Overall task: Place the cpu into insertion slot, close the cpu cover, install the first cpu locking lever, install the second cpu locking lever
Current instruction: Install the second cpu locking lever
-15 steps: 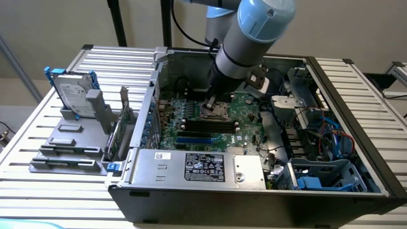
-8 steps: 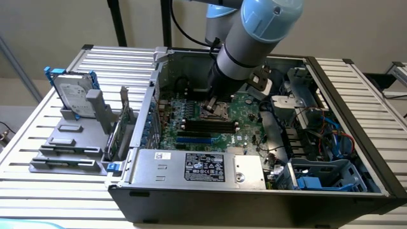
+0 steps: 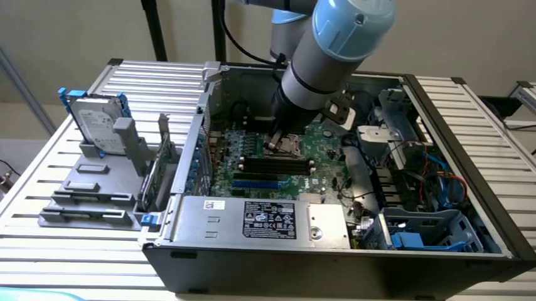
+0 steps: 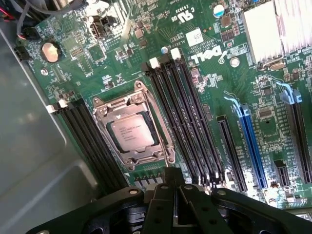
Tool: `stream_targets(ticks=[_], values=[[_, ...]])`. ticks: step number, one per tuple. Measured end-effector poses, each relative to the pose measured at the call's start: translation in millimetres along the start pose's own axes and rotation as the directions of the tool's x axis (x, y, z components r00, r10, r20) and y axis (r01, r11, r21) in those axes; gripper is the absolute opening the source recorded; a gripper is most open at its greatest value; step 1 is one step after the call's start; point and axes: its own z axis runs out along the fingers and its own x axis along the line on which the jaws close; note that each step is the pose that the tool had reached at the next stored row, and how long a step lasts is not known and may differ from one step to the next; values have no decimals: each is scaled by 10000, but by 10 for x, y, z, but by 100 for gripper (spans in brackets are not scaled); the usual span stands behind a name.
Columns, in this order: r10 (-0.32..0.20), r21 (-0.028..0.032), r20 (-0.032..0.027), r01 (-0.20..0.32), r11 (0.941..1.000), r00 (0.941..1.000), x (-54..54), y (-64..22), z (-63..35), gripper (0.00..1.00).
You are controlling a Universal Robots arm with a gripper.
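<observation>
Wrist view, left to right: the cpu (image 4: 132,134) sits in the insertion slot (image 4: 155,127), framed by the cpu cover (image 4: 109,108) lying flat. White "DELL" lettering (image 4: 208,57) marks the green motherboard (image 4: 229,102). The gripper (image 4: 168,187), clenched and empty, hovers just beside the socket.

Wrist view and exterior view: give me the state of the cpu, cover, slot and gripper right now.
cpu: seated flat in the socket, metal top showing.
cpu cover: down over the chip, framing it.
insertion slot: occupied, rim under the cover.
gripper: shut, holding nothing, just above the board beside the socket.
computer case: side open, board exposed.
</observation>
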Motion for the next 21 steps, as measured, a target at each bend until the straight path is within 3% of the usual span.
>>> stream_targets(ticks=[9, 21], values=[[-5, -66, -33, 5, 10000, 10000, -51, -31, 123, 11], [-80, -273, -115, 76, 9996, 9999, -94, -94, 289, 11]])
